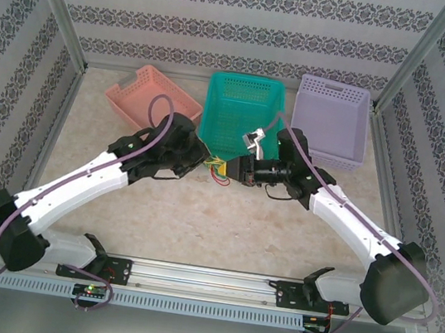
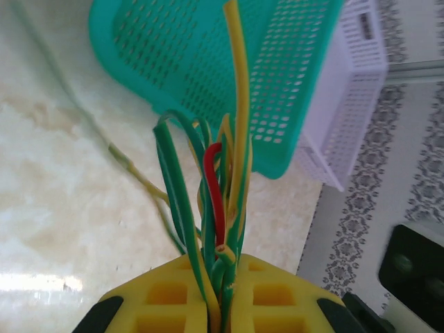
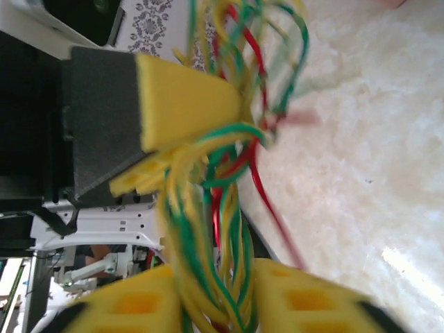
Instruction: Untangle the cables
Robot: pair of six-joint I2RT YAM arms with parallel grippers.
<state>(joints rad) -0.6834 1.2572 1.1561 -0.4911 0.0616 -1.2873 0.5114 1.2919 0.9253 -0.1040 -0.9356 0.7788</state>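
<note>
Overhead, the cables (image 1: 218,170) form a small tangle over the surface (image 1: 197,221), just in front of the teal basket (image 1: 244,107), btw. left pincer (image 1: 204,162) & right pincer (image 1: 234,168). Left wrist: pads pressed together, pinching green, yellow & red strands. Right wrist: its pads part-open and opening round the same bunch, w/ the left pincer's pad clamped on it further along.

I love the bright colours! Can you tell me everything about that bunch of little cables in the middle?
The cables are thin, bendy, plastic-looking wires in yellow, green and red, bunched in one tangle with loops sticking out. The left claw pinches the bunch between yellow pads, and the right claw's pads are opening around it. It is over the middle of the table, close to the teal basket.
</note>
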